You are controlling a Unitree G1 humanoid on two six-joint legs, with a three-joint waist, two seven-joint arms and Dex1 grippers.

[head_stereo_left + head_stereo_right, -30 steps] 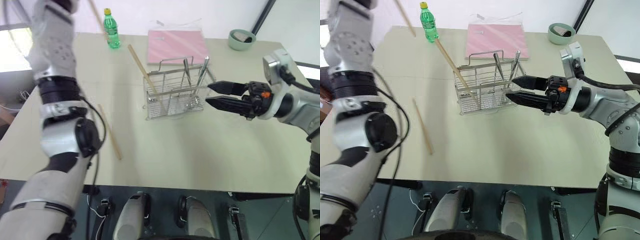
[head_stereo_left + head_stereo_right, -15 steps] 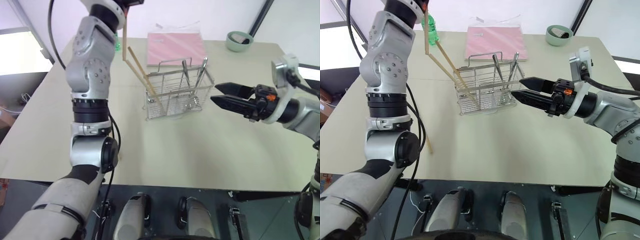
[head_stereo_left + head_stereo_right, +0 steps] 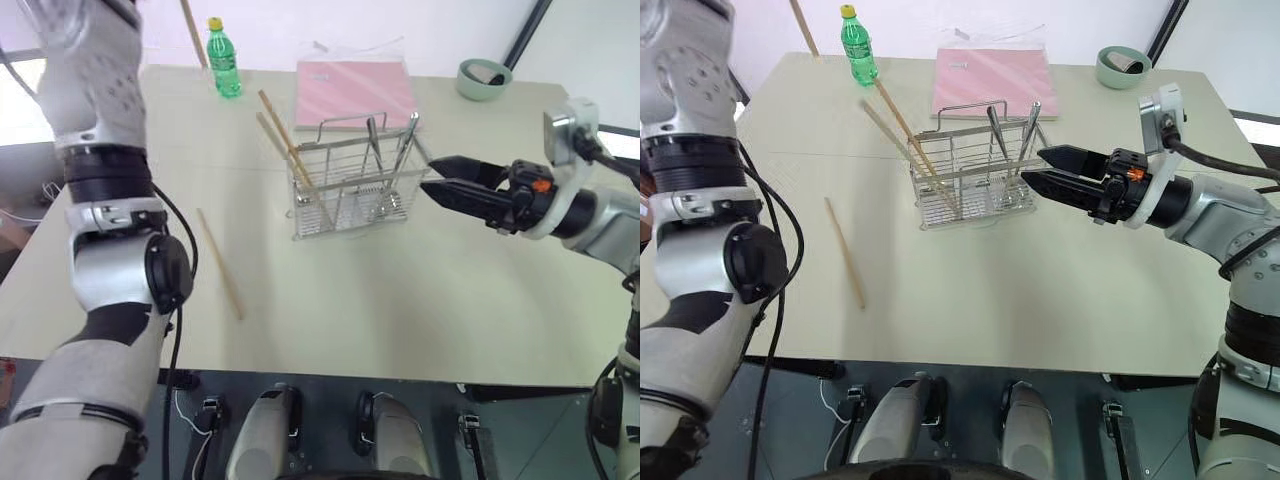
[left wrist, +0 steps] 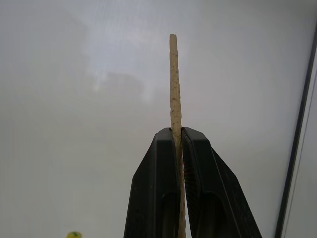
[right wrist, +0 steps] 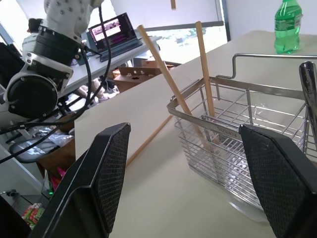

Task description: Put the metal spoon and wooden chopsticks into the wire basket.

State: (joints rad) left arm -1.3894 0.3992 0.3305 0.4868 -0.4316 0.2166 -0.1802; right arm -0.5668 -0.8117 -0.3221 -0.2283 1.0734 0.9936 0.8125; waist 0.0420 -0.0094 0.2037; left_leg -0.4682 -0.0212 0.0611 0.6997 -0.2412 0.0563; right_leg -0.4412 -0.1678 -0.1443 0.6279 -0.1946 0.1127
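Inside the wire basket (image 3: 975, 180), two wooden chopsticks (image 3: 902, 128) lean out over its left end, their upper ends slanting toward the green bottle (image 3: 859, 47). At the right end stand shiny metal utensils, a metal spoon (image 3: 1028, 130) among them, handles up past the rim. A third chopstick (image 3: 843, 251) lies flat on the bench (image 3: 1040, 290), well apart from the basket on its left side, in open surface. A fourth chopstick (image 4: 175, 99) is pinched between the closed fingers of the left pincer (image 4: 179, 144), which is raised high above the far left corner; the stick's end also shows beside the bottle in the head views.

The right pincer (image 3: 1040, 170) hovers level just beside the basket's right end, its fingers spread wide and holding nothing. Behind the basket lies a flat pink pad (image 3: 990, 78), and a pale green bowl (image 3: 1123, 67) sits near the far right corner. The near half of the bench is bare except for the third chopstick on the left, leaving free room in front of the basket.
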